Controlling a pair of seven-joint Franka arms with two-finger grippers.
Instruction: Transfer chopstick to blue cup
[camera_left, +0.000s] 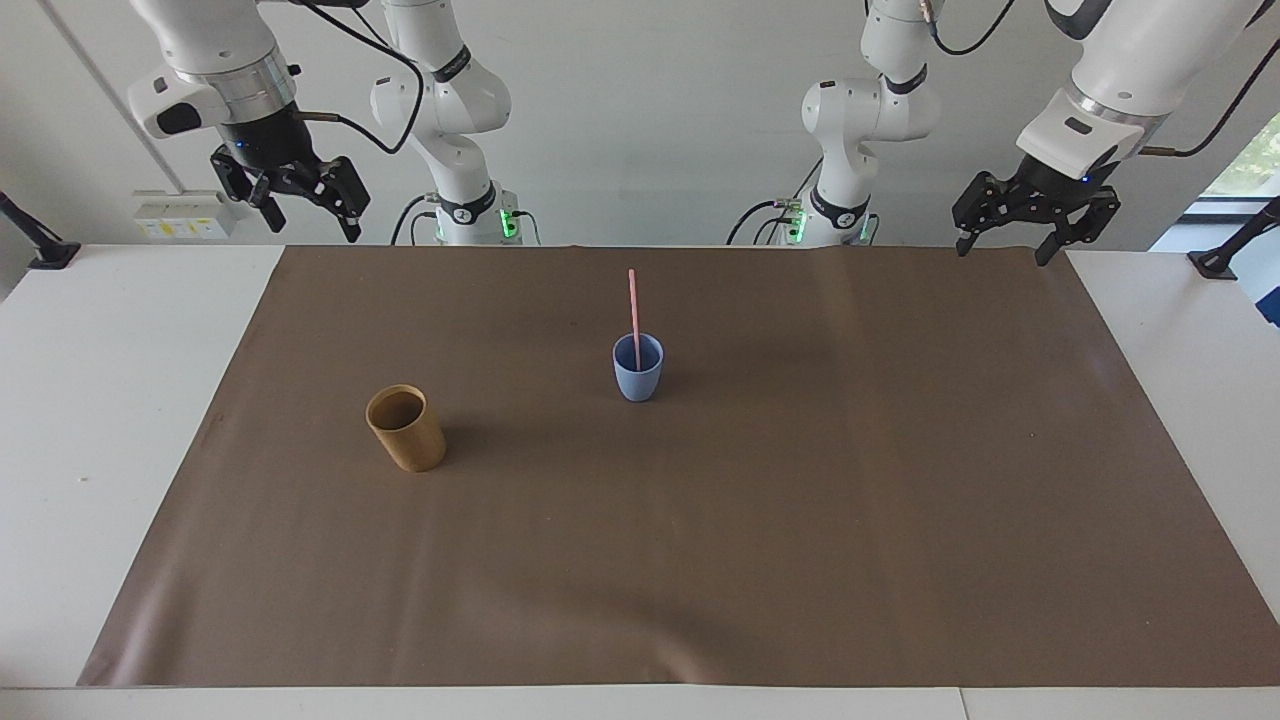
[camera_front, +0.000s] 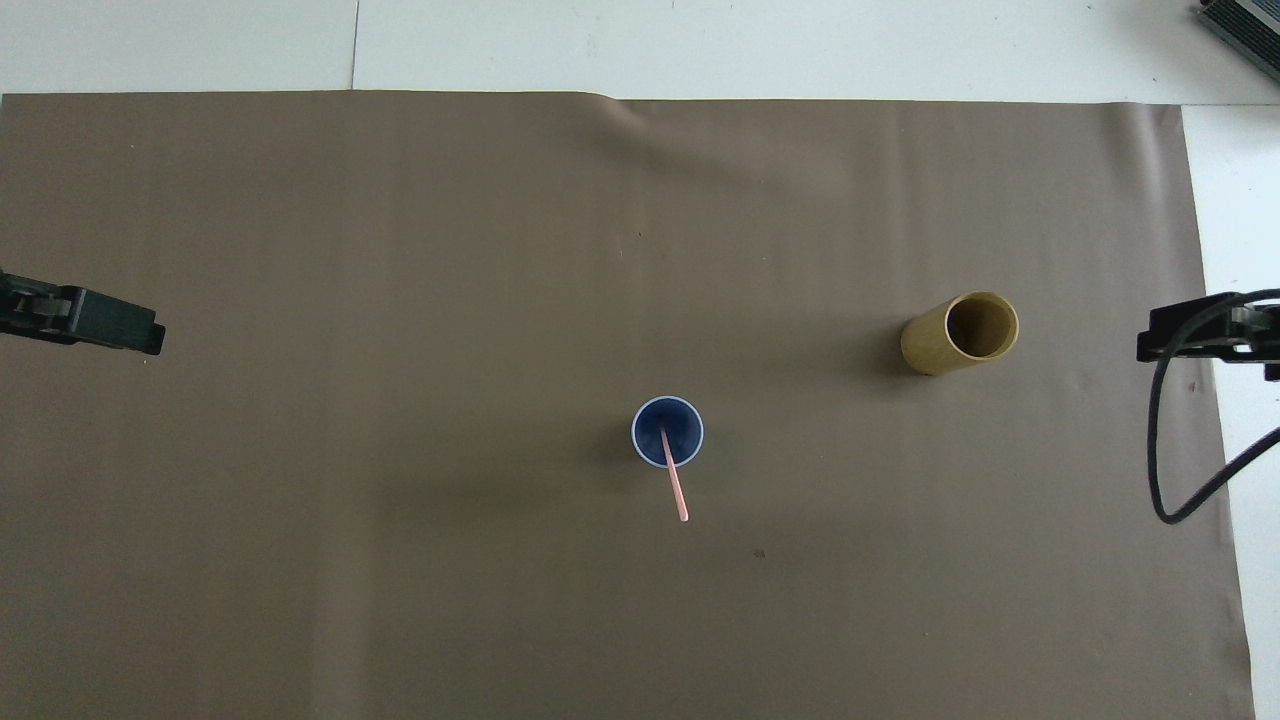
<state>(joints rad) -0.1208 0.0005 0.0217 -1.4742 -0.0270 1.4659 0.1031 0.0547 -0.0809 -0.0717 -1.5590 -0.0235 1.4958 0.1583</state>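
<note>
The thin pale pink chopstick (camera_left: 633, 310) stands in the small light-blue cup (camera_left: 638, 368), mid-tabletop, so the transfer looks done. The left gripper (camera_left: 1003, 233) and right gripper (camera_left: 300, 207) hang empty over the mat's left and right sides, jaws apart.

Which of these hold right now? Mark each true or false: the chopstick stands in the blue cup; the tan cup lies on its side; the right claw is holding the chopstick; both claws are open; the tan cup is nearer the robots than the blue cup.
1. The chopstick stands in the blue cup. True.
2. The tan cup lies on its side. False: it stands upright.
3. The right claw holds the chopstick. False: it holds nothing, raised over the mat's right side.
4. Both claws are open. True: the left claw too.
5. The tan cup is nearer the robots. False: it is farther.
</note>
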